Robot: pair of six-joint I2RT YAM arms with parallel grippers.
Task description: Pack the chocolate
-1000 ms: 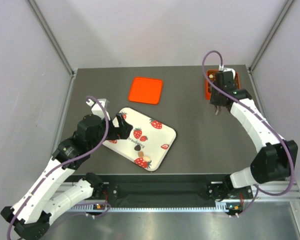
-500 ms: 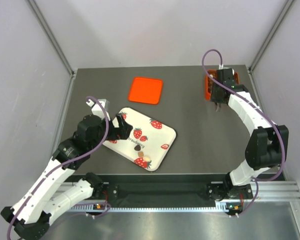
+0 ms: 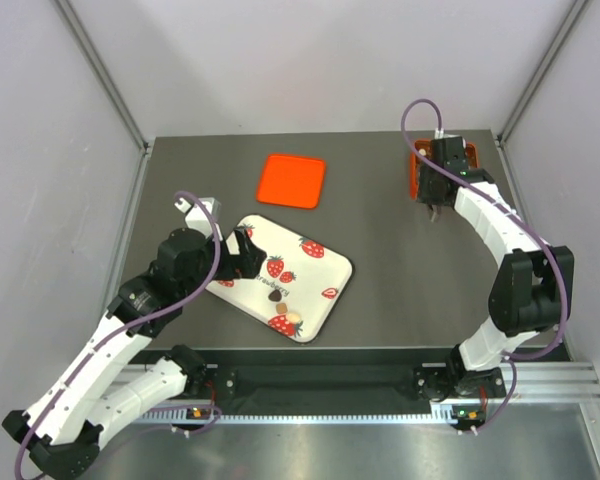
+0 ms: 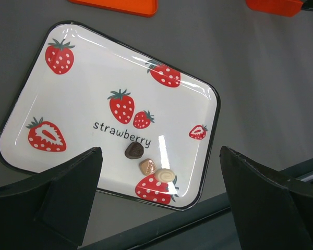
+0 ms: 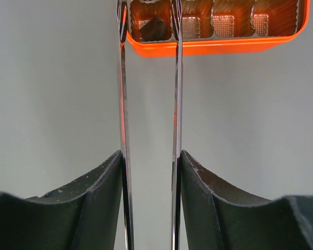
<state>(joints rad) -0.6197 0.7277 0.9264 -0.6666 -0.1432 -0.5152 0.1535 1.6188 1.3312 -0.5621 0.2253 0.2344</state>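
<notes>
left fingers [image 4: 68, 198] are spread wide apart and hang over the white tray [image 4: 94, 78]. one word is printed on that tray in thin black script, "strawberry", with red strawberry prints scattered round it. just on the fingers' side of the word, roughly midway between the two of them, three bits of chocolate sit in a short slanting line. there's a dark brown piece [image 4: 134, 150], rounded and glossy, closest to the writing. a light brown piece [image 4: 147, 166], squarish, sits just beside it. then a cream-white piece [image 4: 165, 175], oval, looks to be touching the light brown one and lies on a strawberry print by the tray's rim. all three are tiny against the fingers. well beyond the fingertips, an orange lid [image 4: 115, 4] lies flat on the grey surface [image 4: 261, 78].

over to the right wrist view: right fingers [image 5: 94, 192] carry two long thin metal blades [image 5: 176, 104], running parallel with a clear gap, so apart, not pinched together. the blade tips are at the orange box [image 5: 224, 46], straddling the compartment at its left end in this view. in that compartment, between the tips, lies a dark piece [image 5: 154, 28], narrower than the gap; whether either blade touches it, cannot tell. to the right of the tips the compartments show ribbed golden-brown liners, their contents too small to call.
</notes>
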